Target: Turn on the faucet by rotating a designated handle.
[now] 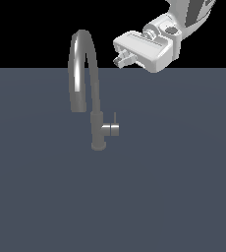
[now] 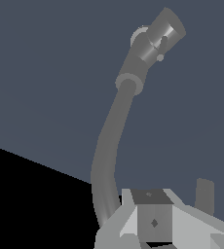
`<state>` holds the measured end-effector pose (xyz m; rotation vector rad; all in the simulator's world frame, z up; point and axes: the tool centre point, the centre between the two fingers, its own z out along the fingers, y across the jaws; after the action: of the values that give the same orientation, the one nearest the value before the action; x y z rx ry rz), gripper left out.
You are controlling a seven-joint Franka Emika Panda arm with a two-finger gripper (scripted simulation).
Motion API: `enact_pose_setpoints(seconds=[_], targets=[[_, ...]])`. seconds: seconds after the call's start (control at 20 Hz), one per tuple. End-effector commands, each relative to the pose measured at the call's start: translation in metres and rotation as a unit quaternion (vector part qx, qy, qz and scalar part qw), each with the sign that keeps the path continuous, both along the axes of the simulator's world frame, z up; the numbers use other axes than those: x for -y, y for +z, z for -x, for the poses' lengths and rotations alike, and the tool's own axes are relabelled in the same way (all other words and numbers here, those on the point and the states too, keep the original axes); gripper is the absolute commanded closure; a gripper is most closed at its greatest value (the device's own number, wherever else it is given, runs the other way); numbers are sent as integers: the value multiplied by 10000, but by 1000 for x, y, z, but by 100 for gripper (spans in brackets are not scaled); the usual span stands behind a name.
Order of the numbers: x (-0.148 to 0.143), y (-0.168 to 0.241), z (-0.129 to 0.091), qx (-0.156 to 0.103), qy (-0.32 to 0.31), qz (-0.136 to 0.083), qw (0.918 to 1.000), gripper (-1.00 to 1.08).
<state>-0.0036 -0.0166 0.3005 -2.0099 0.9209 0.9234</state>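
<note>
The pincer (image 1: 120, 60) hangs high, grasping nothing; whether it is released or clenched I cannot tell. The faucet (image 1: 96, 118) stands on the floor (image 1: 183, 197) below it, and the handle (image 1: 112, 129) sits well beneath, untouched. Reaching, gripping and rotating all remain.

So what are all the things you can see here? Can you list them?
faucet: one, grey metal, standing upright on the floor, arched spout curving toward the exterior view's left.
handle: one, grey, short stub with a thin pin pointing up, on the post's side toward the exterior view's right.
floor: one, dark blue-grey, flat, under everything.
gripper: one, white with grey fingers, up in the air above the handle, touching nothing.
</note>
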Motion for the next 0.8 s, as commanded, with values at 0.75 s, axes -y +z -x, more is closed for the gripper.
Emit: enact_pose_setpoints(seconds=[0.75], targets=[[-1,-132,-44,-1744,-1745,-1703,9540,108]])
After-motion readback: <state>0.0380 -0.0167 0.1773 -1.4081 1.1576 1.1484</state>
